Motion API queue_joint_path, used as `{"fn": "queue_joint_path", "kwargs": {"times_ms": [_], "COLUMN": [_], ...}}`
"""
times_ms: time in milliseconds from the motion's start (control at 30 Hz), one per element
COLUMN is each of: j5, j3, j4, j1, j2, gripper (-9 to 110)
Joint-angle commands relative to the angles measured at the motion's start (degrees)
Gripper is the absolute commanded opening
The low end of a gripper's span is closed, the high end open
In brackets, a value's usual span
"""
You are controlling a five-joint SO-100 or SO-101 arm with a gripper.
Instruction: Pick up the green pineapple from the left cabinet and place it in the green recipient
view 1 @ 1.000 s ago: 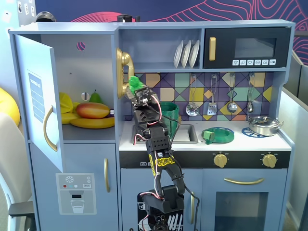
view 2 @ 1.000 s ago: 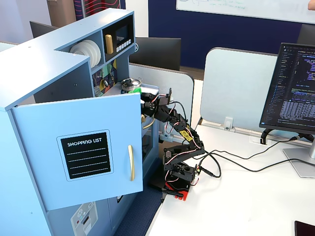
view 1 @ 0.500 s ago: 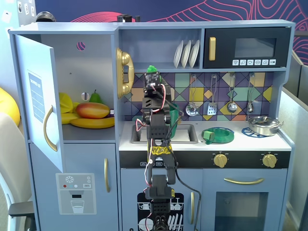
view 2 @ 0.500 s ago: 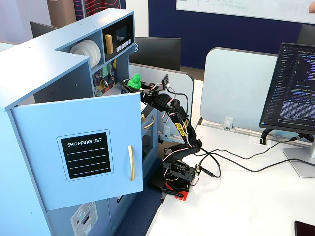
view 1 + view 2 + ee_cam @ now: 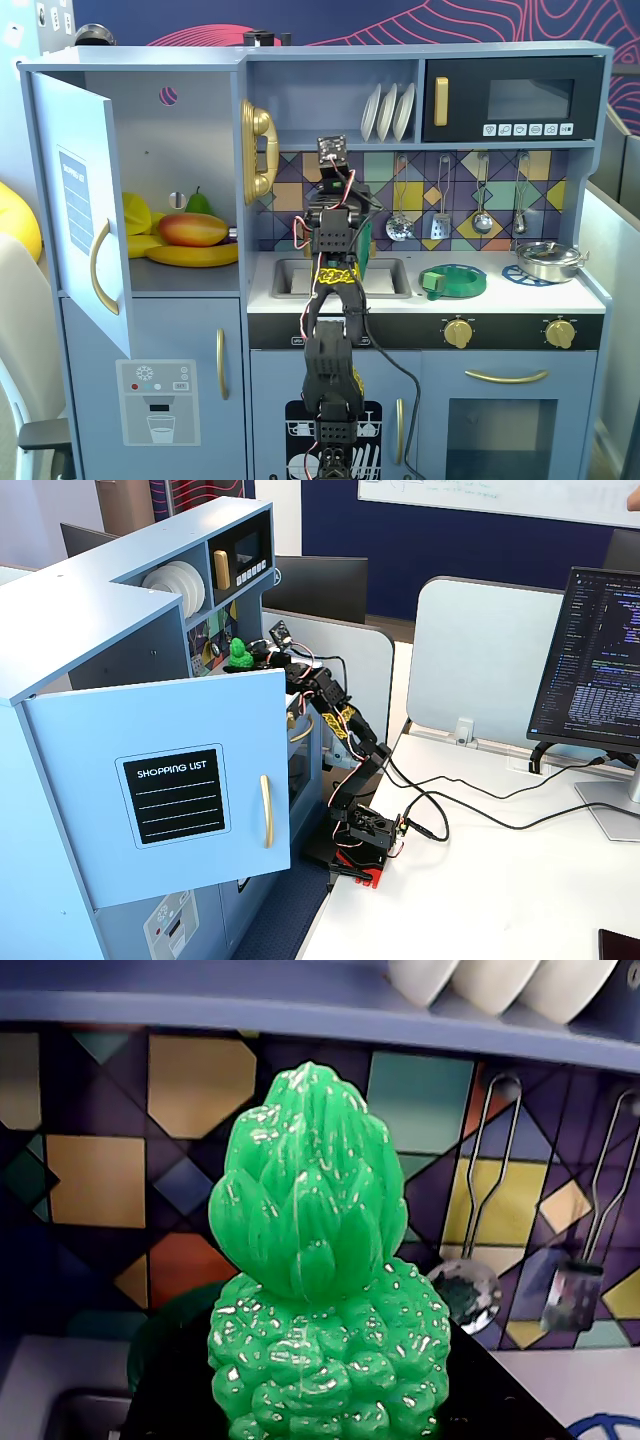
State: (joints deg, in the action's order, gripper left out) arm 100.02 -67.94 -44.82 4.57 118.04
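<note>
Toy kitchen [image 5: 420, 330], pale blue-grey, fills a fixed view from the front; in another fixed view it stands at the left beside a white desk [image 5: 500, 880]. The left cabinet [image 5: 180, 170] is open, its door [image 5: 85, 200] swung out toward the left of the front view, with a curved gold handle [image 5: 97, 267]; seen from the side, the same door [image 5: 160, 780] carries a black "SHOPPING LIST" label [image 5: 172, 798]. On the cabinet shelf lie a mango [image 5: 193, 229], a banana [image 5: 193, 256] and, behind them, a green pear [image 5: 199, 203].

The arm [image 5: 332, 350], black, rises from its base [image 5: 365, 835] in front of the kitchen and reaches over the sink [image 5: 345, 278]. To the right of the sink on the counter sit a flat green-and-blue dish [image 5: 454, 281] and a small metal pot [image 5: 547, 260]. Ladles and a spatula hang against the tiled backsplash [image 5: 90, 1160]; white plates [image 5: 389, 111] stand on the upper shelf beside the microwave [image 5: 510, 98].

The gripper [image 5: 250, 660] is closed around the green pineapple [image 5: 315, 1290], which it holds upright, tuft uppermost, above the sink area in front of the backsplash. Just behind its left edge, a dark green curved form shows in the wrist view, too hidden to identify.
</note>
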Motion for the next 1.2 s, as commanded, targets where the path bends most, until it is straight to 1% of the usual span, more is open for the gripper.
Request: {"fn": "queue_joint_path", "kwargs": {"times_ms": [0, 267, 700, 900, 1133, 1167], "j5": [0.4, 1.1, 3.3, 5.0, 6.2, 6.3], "j3": [4.7, 10.2, 19.2, 21.5, 23.2, 23.2], "j4": [2.3, 6.5, 10.1, 12.3, 12.2, 12.0], "j1": [0.6, 0.8, -0.2, -0.9, -2.1, -2.1], "j2": [-3.7, -12.5, -25.9, -30.8, -33.8, -33.9], "gripper": [0, 0, 0, 0, 0, 4]}}
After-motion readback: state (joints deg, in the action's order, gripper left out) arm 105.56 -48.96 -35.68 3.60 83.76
